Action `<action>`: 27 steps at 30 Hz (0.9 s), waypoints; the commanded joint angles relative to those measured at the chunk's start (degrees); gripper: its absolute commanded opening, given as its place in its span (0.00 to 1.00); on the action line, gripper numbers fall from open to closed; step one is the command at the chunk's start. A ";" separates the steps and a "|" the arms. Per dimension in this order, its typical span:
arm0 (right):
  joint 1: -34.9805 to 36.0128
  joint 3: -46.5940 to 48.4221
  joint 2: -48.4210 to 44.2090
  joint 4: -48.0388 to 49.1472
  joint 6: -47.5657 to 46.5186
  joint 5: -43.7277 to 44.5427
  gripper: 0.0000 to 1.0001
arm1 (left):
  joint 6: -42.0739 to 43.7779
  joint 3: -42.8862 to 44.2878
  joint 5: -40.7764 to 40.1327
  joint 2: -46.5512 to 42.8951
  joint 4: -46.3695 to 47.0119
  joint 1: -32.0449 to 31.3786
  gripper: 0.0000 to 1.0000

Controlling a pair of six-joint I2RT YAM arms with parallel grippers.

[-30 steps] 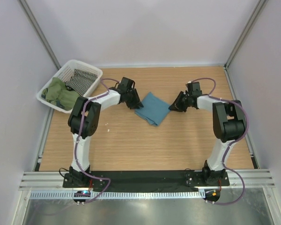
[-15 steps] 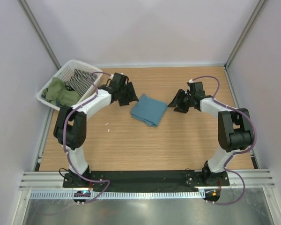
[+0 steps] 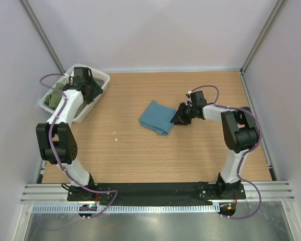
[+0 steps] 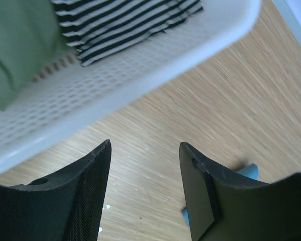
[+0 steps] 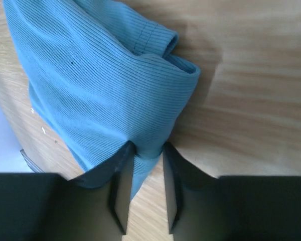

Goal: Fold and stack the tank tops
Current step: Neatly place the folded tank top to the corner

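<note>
The teal-blue tank top (image 3: pixel 157 116) lies folded on the wooden table near the middle; it fills the upper left of the right wrist view (image 5: pixel 100 75). My right gripper (image 3: pixel 177 116) sits at its right edge, jaws closing on a fold of the teal cloth (image 5: pixel 148 150). The olive-green tank top (image 3: pixel 53 98) lies bunched in the white basket (image 3: pixel 98 73); only a plain green patch shows in the left wrist view (image 4: pixel 15 45). My left gripper (image 3: pixel 89 88) hangs open and empty over the basket's near rim (image 4: pixel 145 150).
A black-and-white striped cloth (image 4: pixel 120 20) lies in the basket (image 4: pixel 155 65) beside the olive top. The basket stands at the table's far left corner, against the left wall. Bare wood (image 3: pixel 140 155) stretches between the teal top and the arm bases.
My left arm has swung left from the teal top's left edge to the basket. My right gripper has moved left onto the teal top's right edge and is closing on it.
</note>
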 commanded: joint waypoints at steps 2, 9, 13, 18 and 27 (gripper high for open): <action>-0.11 3.30 2.23 2.91 0.74 -0.86 0.23 | -1.54 1.26 -7.32 -3.05 -2.38 3.93 0.58; -8.88 -3.72 -2.86 7.20 4.34 1.25 0.01 | -10.39 10.39 -21.91 2.22 -13.17 5.52 0.55; -18.29 -11.45 -11.55 8.71 6.98 3.79 0.01 | -13.22 14.79 -24.90 6.17 -14.77 5.60 0.53; -29.10 -18.49 -22.28 5.30 6.98 9.59 0.22 | -14.89 21.82 -27.90 11.97 -17.49 8.32 0.55; -31.66 -21.57 -38.10 -2.89 6.02 20.49 0.89 | -16.66 30.35 -41.78 20.85 -22.16 11.93 0.77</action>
